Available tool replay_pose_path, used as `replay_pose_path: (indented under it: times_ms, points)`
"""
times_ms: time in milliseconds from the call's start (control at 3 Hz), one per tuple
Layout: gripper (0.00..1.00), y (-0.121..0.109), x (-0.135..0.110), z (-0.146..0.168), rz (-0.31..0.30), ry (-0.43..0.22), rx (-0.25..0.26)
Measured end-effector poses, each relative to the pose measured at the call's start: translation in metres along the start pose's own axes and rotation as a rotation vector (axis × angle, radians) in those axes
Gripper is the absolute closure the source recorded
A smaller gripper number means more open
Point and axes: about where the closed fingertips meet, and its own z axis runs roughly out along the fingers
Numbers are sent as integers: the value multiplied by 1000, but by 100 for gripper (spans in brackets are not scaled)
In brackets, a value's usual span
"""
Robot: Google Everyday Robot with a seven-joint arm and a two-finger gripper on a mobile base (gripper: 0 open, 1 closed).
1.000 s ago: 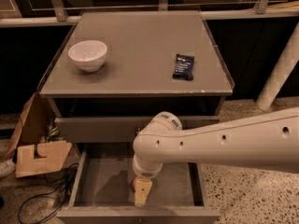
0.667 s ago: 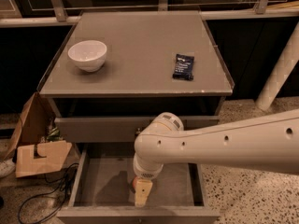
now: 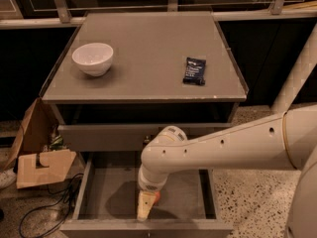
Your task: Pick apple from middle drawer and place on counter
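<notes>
Here, at bottom centre of the frame, the gripper [image 3: 145, 208] sits inside the open middle drawer [image 3: 106, 192] just beside the apple [image 3: 157, 197], its grip impossible to tell.

1. The apple [image 3: 156, 198] is small and red-orange. Only a sliver of it shows, low in the drawer near the drawer's front wall, about mid-width and forward of the counter's front edge. Whether it rests on the floor cannot be told.
2. The middle drawer [image 3: 106, 192] is wide, shallow and matte grey, and stands pulled out past the counter's front edge.
3. The counter [image 3: 148, 58] is a broad, flat grey top with a thin front edge.
4. The gripper [image 3: 146, 206] is pale and points down into the drawer, right against the apple's left side.
</notes>
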Motion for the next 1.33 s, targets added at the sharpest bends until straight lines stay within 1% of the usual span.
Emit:
replay_pose_path:
  times_ms: [333, 667, 1000, 1333]
  points:
    - [0, -6, 0, 9, 6, -8, 11]
    - [0, -31, 6, 26, 33, -25, 65]
    - [0, -33, 7, 27, 35, -25, 70]
    - [0, -33, 7, 31, 35, -39, 61]
